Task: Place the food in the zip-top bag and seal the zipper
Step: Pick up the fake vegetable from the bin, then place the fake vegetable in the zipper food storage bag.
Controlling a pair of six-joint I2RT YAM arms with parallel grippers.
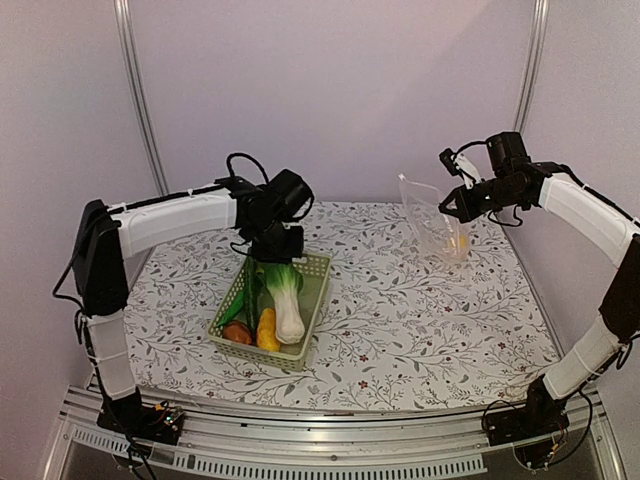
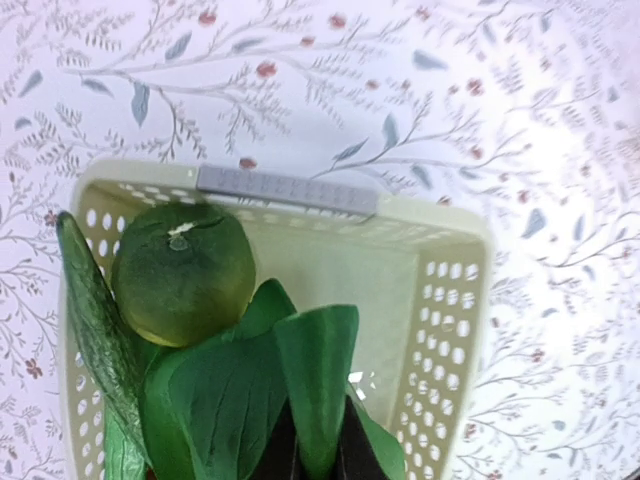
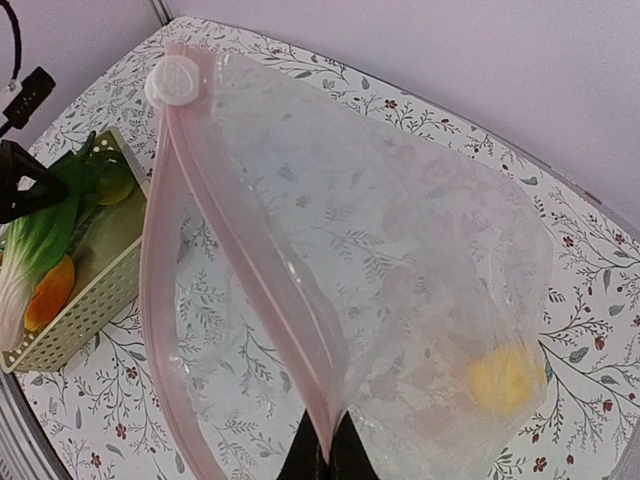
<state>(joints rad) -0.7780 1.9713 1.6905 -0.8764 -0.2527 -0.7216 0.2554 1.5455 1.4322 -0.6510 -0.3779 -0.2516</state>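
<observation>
My left gripper point(image 1: 274, 243) hangs over the far end of the pale green basket point(image 1: 318, 290). In the left wrist view it point(image 2: 312, 455) is shut on a leaf of the green-white bok choy point(image 2: 315, 380). A green lime point(image 2: 183, 272) and a cucumber point(image 2: 95, 325) lie beside it. The bok choy point(image 1: 285, 298), an orange-yellow piece point(image 1: 266, 330) and a reddish-brown round one point(image 1: 237, 333) lie in the basket. My right gripper point(image 1: 452, 203) holds the clear zip-top bag point(image 1: 432, 225) up at the back right. It point(image 3: 328, 452) is shut on the pinkish zipper point(image 3: 250, 270), and the mouth gapes. A yellow lemon point(image 3: 505, 378) sits inside the bag.
The table has a floral cloth point(image 1: 420, 320). A white round slider tab point(image 3: 172, 80) sits at the far end of the zipper. The basket point(image 3: 75, 310) shows at the left of the right wrist view. Lilac walls and metal posts stand behind the table.
</observation>
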